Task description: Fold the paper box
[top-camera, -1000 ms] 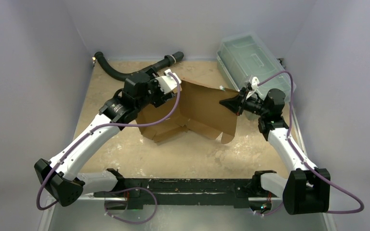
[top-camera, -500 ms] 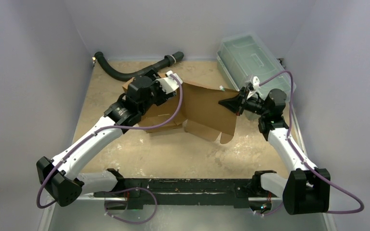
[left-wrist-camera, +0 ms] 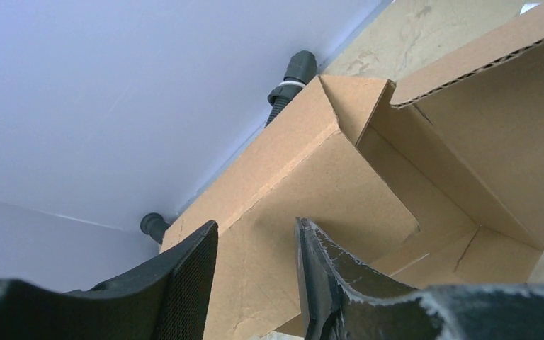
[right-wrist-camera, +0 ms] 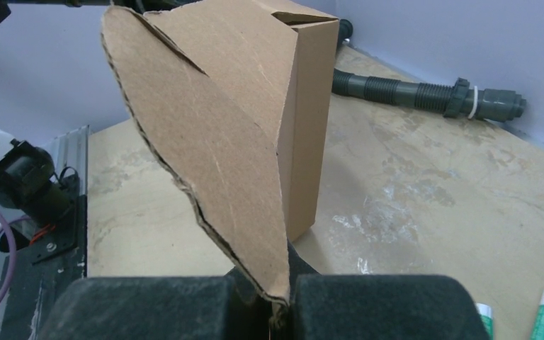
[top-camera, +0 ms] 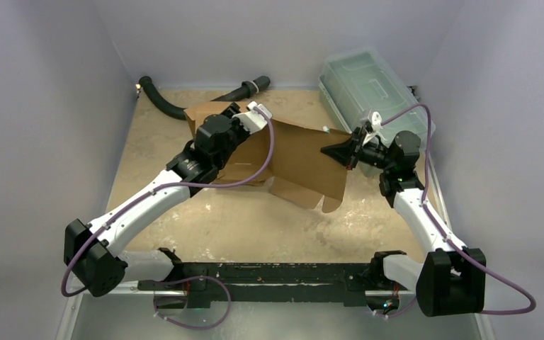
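"So where was the paper box (top-camera: 294, 152)?"
"Half folded, in the middle of the table (top-camera: 255, 219), between both arms."
"And the fingers?"
"The right gripper (right-wrist-camera: 278, 297) pinched its flap (right-wrist-camera: 212, 142) tight. The left gripper (left-wrist-camera: 255, 227) had its fingers apart, by the box's left side."

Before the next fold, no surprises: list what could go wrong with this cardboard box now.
The right gripper pinches only the rim of one flap of the brown corrugated cardboard box; a pull could tear it or let it slip. The left gripper has its jaws apart by an upright wall, so that wall may spring back.
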